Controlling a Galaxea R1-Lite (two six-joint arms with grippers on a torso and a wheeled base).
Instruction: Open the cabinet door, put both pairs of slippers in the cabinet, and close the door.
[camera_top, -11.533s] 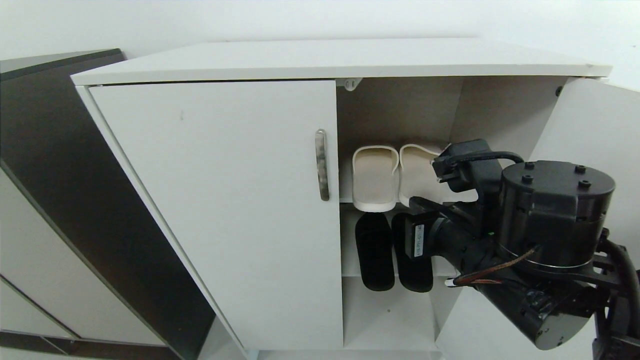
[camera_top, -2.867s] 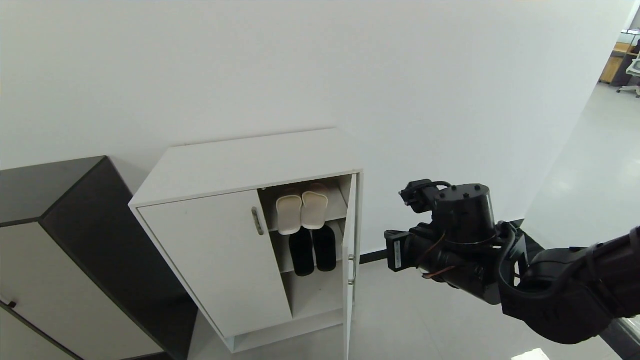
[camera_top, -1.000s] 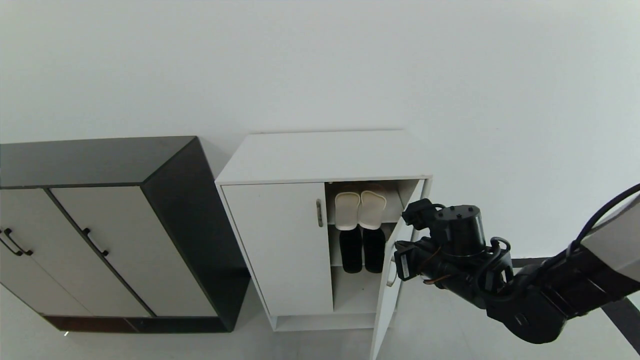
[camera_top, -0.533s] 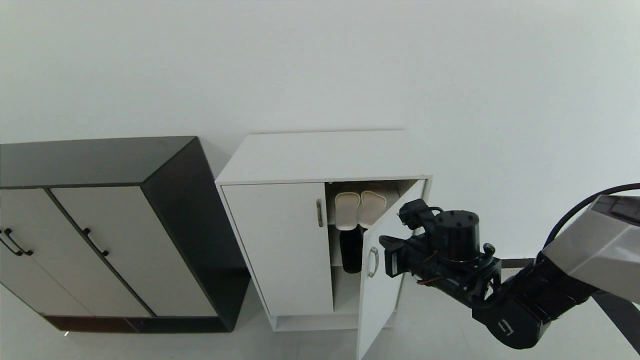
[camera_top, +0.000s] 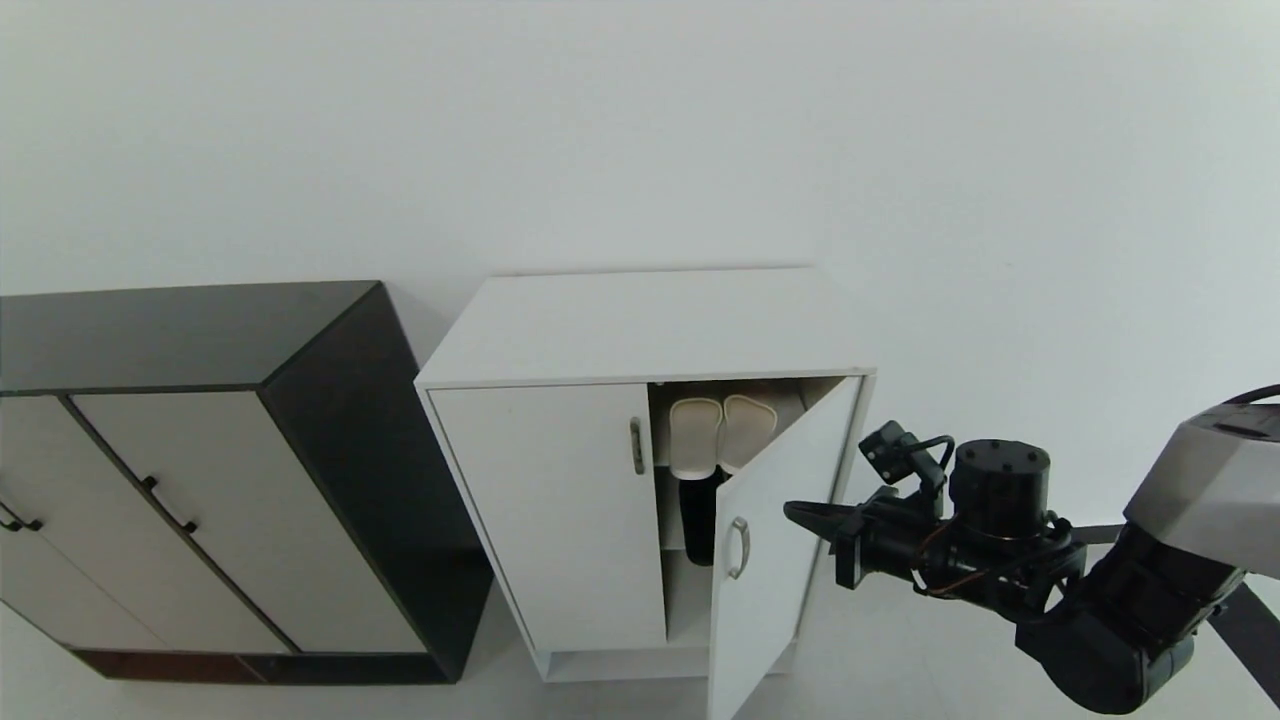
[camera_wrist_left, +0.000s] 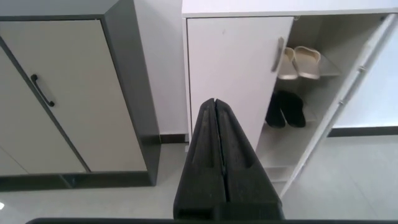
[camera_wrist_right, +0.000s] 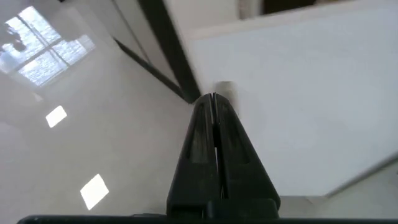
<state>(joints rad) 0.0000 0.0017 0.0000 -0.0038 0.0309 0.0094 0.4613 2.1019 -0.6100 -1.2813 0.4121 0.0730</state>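
White cabinet: left door shut, right door ajar, swung partway out from cabinet front. Beige slippers on cabinet's upper shelf. Black slippers on shelf below, half hidden by right door. My right jaws pressed together, holding nothing, tip at door's outer face near handle; contact unclear. My left jaws closed tight, well out before cabinet. Dark cabinet beside white cabinet.

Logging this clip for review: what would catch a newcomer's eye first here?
The right door of the white cabinet stands half open, with the shut right gripper at its outer face. Inside, pale slippers sit on the upper shelf above a black pair.
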